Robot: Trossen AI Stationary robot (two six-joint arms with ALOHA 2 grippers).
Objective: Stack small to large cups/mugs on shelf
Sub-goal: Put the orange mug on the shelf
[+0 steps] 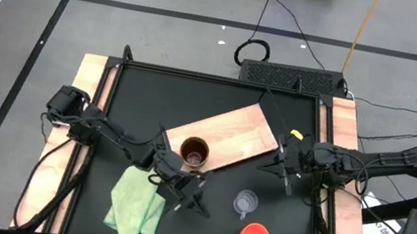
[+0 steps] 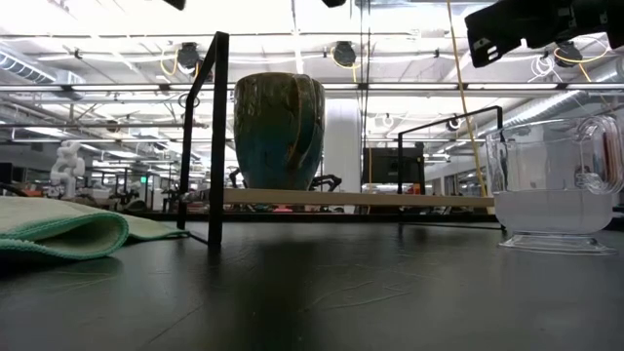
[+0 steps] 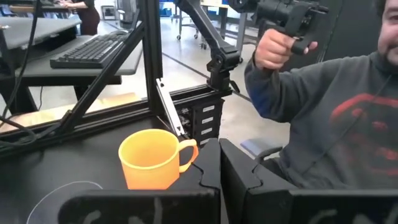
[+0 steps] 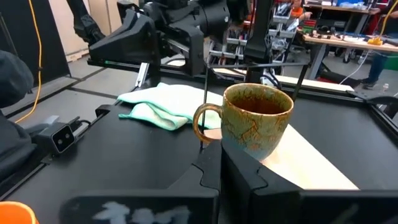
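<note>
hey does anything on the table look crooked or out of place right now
The shelf lies askew, at a slant to the table's edges, with the brown mug upright near its lower end. The green cloth sits crumpled by the left gripper. Nothing looks spilled or broken.

No text, label, brand or number can be read on anything in these views

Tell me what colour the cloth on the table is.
Light green cloth; the high view shows it best.
</note>
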